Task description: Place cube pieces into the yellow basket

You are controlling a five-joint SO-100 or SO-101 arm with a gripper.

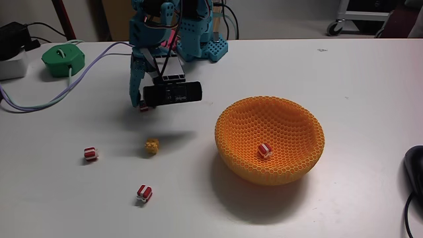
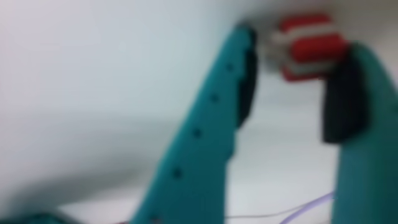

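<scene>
White bench (image 1: 344, 79) carries everything we see. At far left in the fixed view sits a green puck (image 1: 64, 59). Right of it the teal gripper (image 1: 141, 104) reaches down to the bench; in the wrist view its jaws are closed on a red-striped cube (image 2: 309, 46), which is clamped between the tips. Loose cubes follow: striped (image 1: 90, 154), striped (image 1: 144, 194), yellow (image 1: 152, 147). Rightmost, the yellow basket (image 1: 291, 112) holds another striped cube (image 1: 264, 150).

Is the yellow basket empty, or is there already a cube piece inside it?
Not empty. The fixed view shows one red-and-white cube piece lying inside the yellow basket, near its bottom.
</scene>
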